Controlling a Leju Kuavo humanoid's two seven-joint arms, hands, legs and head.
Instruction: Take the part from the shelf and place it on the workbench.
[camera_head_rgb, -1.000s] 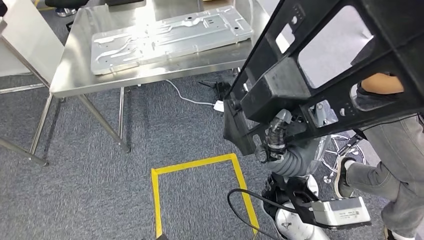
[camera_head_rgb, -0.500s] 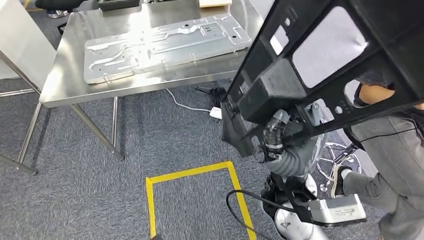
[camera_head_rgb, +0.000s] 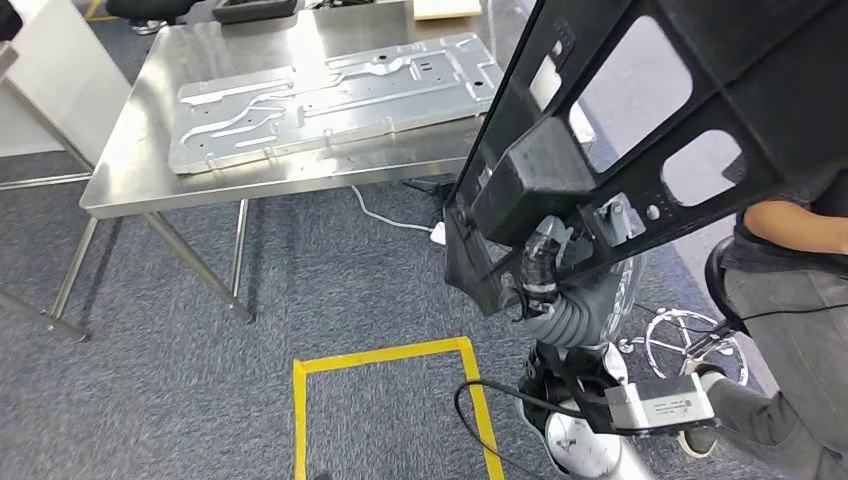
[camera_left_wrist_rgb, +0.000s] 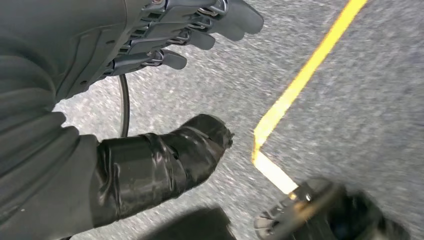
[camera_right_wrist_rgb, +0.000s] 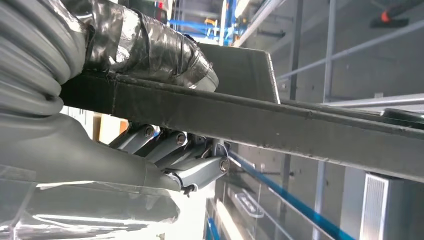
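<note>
Grey carpet (camera_head_rgb: 150, 400) runs under everything, with a stainless steel workbench (camera_head_rgb: 130, 170) far left carrying a long pressed metal panel (camera_head_rgb: 330, 95). Filling the right side, the big black frame part (camera_head_rgb: 640, 150) hangs in the air, tilted, well apart from the bench. A person (camera_head_rgb: 790, 300) sits at the far right edge. Yellow floor tape (camera_head_rgb: 385, 355) marks a square near the robot. Right hand (camera_head_rgb: 540, 270) grips the part's lower edge, thumb and fingers clamped on its rim. Left hand (camera_left_wrist_rgb: 165, 75) hangs over the carpet, fingers spread, holding nothing.
</note>
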